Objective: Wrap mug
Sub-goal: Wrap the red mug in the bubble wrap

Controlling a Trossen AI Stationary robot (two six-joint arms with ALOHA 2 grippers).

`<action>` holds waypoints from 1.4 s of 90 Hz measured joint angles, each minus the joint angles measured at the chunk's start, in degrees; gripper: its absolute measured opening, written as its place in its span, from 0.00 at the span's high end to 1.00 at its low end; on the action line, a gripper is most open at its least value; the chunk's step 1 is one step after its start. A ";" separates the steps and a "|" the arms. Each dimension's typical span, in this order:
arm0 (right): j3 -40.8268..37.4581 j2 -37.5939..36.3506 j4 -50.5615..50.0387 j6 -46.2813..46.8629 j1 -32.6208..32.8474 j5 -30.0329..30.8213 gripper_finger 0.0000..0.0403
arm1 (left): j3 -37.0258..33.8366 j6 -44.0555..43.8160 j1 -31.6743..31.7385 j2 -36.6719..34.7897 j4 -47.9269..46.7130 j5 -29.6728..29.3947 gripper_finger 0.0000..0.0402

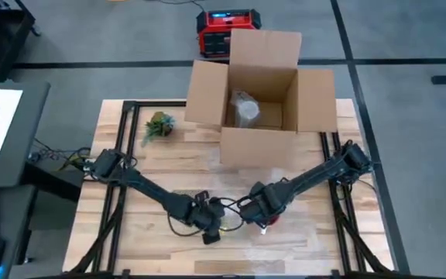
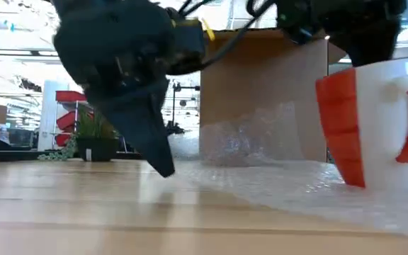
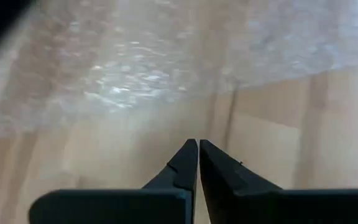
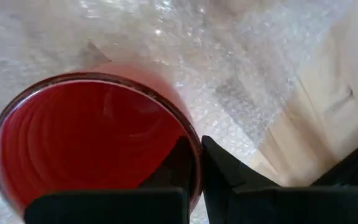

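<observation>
From above, a pale wooden worktop [image 1: 130, 232] carries an open cardboard box [image 1: 260, 97] at its far edge, with a roll of bubble wrap [image 1: 245, 110] standing inside it. A small potted plant [image 1: 159, 125] sits just to the left of the box. On the floor beyond the worktop is a red and black case [image 1: 224, 32]. Both dark arms reach toward the near middle of the worktop. The left tool [image 1: 210, 231] hangs low over the wood. The right tool [image 1: 264, 220] is just beside it, over a clear sheet of bubble wrap [image 1: 308, 221]; a bit of red shows beneath it.

From worktop height, the left tool [image 2: 160, 161] points down, its tip touching or nearly touching the wood at the edge of the sheet [image 2: 275, 185]. The mug [image 2: 374, 131], white with red panels and a red handle, stands upright on the sheet at the right. The right arm looms above it, its fingers out of sight here.

The left wrist camera shows the left tool [image 3: 198, 152] with its two fingers pressed together, gripping nothing, over bare wood beside the sheet [image 3: 135, 68].

The right wrist camera looks down into the mug's [image 4: 86, 137] red interior. The right tool [image 4: 197, 152] has its fingers drawn close together at the rim, one inside and one outside the wall, gripping the mug, with the sheet [image 4: 241, 74] spread beneath.
</observation>
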 joint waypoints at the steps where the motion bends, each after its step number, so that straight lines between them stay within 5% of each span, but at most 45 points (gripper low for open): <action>1: 0.34 0.04 0.03 0.19 0.20 0.14 1.00 | 0.12 -0.48 -0.17 -0.34 -0.41 -0.01 1.00; 22: 3.19 -0.21 -0.19 10.50 8.15 1.38 1.00 | 1.42 3.15 3.18 -8.27 1.46 -3.82 1.00; 44: 0.89 -0.87 1.69 21.09 11.95 -2.41 1.00 | 1.59 20.93 12.99 -4.14 12.85 0.72 1.00; 63: 0.89 -1.01 2.07 22.24 12.30 -3.15 1.00 | 1.55 31.88 14.70 -2.41 16.13 5.71 1.00; 79: 1.34 -3.94 3.35 16.11 10.66 -2.46 1.00 | 2.31 33.68 10.49 -7.03 15.51 3.45 1.00; 100: 1.45 -6.91 8.40 1.47 7.96 -2.54 1.00 | 5.93 40.24 5.73 -14.77 13.52 -6.80 1.00; 126: 1.39 -7.58 17.70 -7.65 4.70 -5.09 0.99 | 8.39 50.26 5.35 -22.39 14.61 -15.68 1.00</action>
